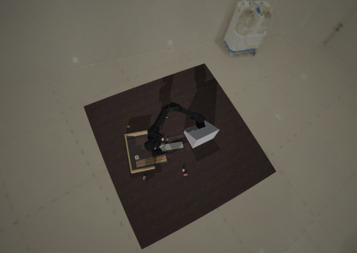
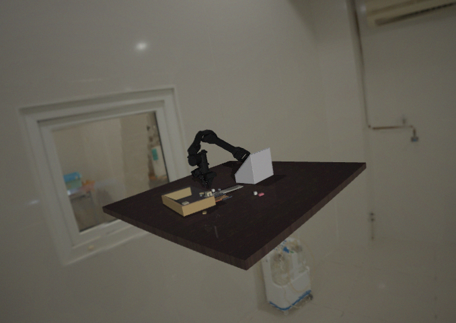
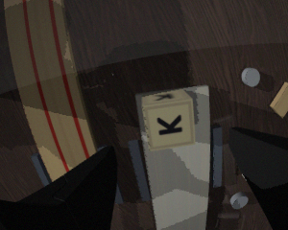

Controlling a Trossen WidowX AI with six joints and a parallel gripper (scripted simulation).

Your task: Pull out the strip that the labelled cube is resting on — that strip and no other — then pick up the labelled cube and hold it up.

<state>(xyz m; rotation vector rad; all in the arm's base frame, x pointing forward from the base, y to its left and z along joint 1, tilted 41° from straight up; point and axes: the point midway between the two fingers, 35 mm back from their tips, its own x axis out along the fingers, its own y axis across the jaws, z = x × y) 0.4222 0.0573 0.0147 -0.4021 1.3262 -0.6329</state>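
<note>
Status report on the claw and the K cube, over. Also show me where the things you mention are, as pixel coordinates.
Claw (image 3: 174, 146) open, nothing held. K cube (image 3: 170, 126) riding one end of gray strip (image 3: 180, 182). Red-lined strip (image 3: 45, 96) alongside, possible snag for a finger.

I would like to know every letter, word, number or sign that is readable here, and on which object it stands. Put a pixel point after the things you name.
"K": on the front-facing side of the labelled cube (image 3: 171, 126), read with the picture turned sideways.
A second dark mark on the cube's adjoining narrow side is too foreshortened to read surely.
No other text is readable.
</note>
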